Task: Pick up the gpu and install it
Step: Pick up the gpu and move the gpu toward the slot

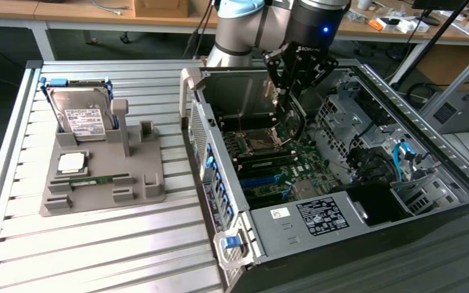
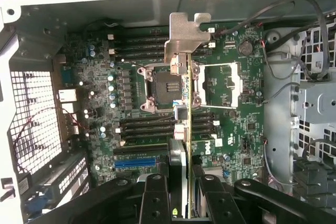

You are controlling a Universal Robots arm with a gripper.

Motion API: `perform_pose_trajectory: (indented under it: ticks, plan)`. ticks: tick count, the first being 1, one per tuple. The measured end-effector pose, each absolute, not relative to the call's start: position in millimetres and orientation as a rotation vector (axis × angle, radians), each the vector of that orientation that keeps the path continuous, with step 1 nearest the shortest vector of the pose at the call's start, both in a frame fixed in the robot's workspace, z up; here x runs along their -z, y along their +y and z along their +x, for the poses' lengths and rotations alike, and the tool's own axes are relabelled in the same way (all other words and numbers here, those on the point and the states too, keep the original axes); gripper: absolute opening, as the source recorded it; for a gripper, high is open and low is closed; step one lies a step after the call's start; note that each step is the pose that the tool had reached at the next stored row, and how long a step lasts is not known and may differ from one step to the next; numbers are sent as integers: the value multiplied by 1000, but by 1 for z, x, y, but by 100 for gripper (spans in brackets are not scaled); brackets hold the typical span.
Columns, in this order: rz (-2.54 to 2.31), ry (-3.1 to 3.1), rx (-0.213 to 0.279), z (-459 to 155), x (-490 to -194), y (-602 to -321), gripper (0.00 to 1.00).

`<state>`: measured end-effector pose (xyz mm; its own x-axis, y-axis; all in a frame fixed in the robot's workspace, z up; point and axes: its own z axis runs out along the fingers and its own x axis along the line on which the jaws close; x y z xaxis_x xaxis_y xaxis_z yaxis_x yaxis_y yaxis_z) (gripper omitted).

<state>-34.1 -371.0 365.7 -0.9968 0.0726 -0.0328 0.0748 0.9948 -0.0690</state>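
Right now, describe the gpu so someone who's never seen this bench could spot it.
Find the open computer case on the exterior view's right. The gpu hangs in the fingers above its motherboard: a thin green card with a silver bracket, unlike the boxy hard drive outside.

gpu (image 2: 186,51), thin green card, silver end bracket, held edge-on above the motherboard (image 2: 236,114)
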Motion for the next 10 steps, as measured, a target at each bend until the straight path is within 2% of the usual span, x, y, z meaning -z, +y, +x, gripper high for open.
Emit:
perform_pose_trajectory:
  ticks: [10]
  plan:
    - [115, 3107, 109, -34, -356, -371, 27]
